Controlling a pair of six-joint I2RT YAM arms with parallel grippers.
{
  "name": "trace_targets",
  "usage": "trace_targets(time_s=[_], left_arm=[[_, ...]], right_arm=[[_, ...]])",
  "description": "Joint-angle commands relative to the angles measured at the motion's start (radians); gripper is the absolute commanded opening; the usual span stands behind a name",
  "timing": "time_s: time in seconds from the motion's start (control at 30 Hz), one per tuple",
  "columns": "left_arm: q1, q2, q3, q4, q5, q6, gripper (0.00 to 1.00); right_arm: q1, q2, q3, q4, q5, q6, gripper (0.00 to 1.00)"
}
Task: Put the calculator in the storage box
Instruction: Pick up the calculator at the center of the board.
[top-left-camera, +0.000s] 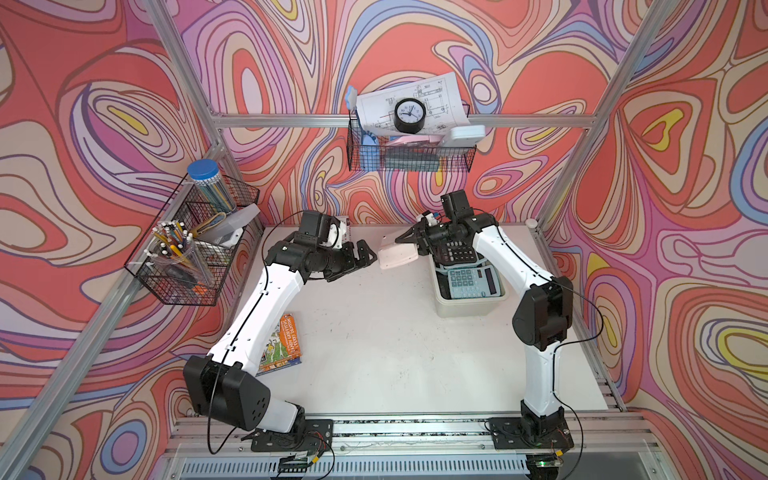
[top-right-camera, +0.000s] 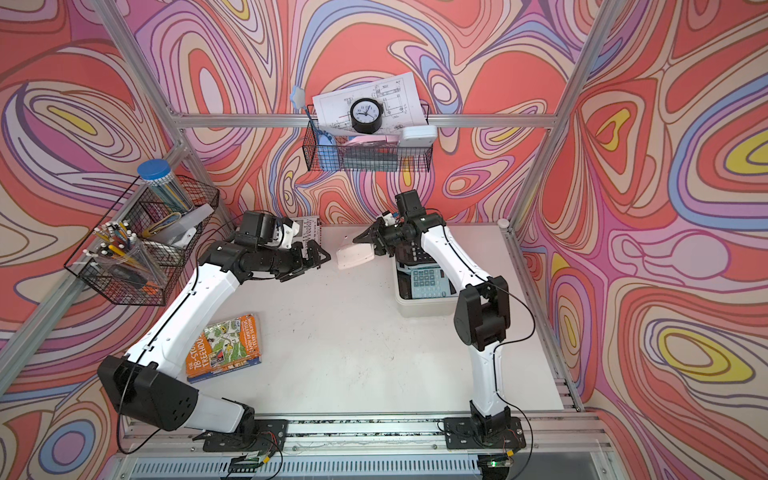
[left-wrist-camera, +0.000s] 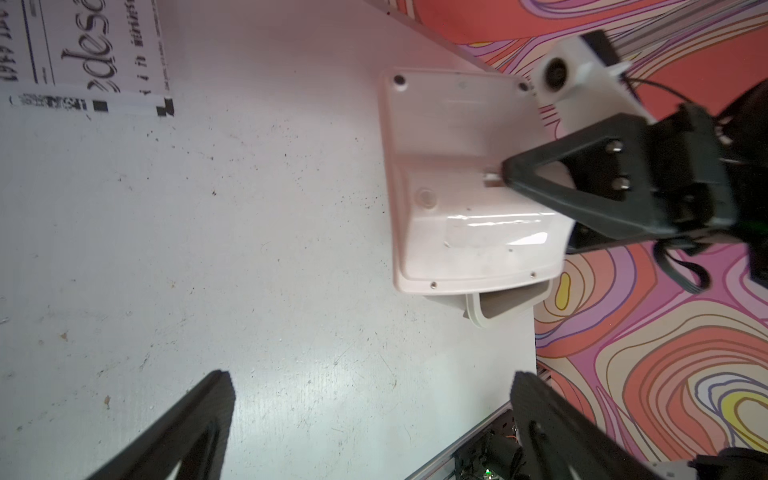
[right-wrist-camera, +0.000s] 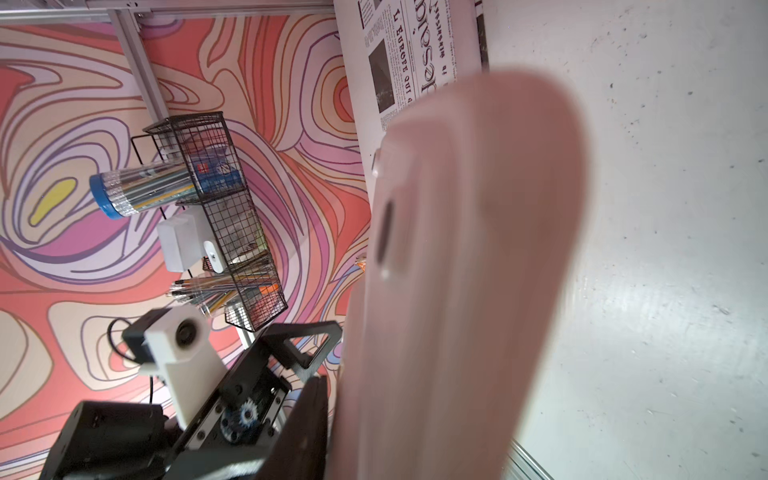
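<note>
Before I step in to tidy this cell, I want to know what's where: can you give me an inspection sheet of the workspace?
Surface: white table, speckled, mostly bare.
Job's things: pink calculator, back showing, held between the arms; storage box holds a blue calculator and a black calculator.
Clutter: books by the left arm; newspaper at the far edge.
Grippers: left gripper open, empty; right gripper shut on the pink calculator.
Cables: black cables loop off both arms.
Surroundings: side basket of pens, back basket with a clock, swirl-patterned walls.
</note>
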Motion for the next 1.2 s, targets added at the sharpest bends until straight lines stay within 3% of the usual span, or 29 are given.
trace_targets(time_s=[0.0,0.13,0.3,0.7,0.87,1.17], left_arm=[[-0.051,-0.011,0.067,-0.088,-0.121,0.095,0.99],[-0.155,0.011,0.131,-0.184,-0.276,0.205,0.98],[-0.296,0.007,0.099,-0.213,-0.45,0.315,0.99],[-0.546,-0.021,-0.014,-0.239,-0.727,0.585,0.98],[-0.599,-0.012,-0.041,-0.232,-0.79,0.648,0.99],[-0.644,0.027,-0.068,-0.205,-0.799,0.685,0.98]], right_arm=[[0.001,0.032,0.012,0.137,-0.116,0.119,0.13],[0.002,0.059,-0.011,0.166,-0.19,0.169,0.12],[0.003,0.075,-0.04,0.11,-0.279,0.147,0.12],[0.018,0.104,0.001,-0.406,-0.305,-0.243,0.12],[0.045,0.117,0.013,-0.468,-0.307,-0.284,0.12],[0.08,0.11,-0.005,-0.353,-0.32,-0.159,0.11]])
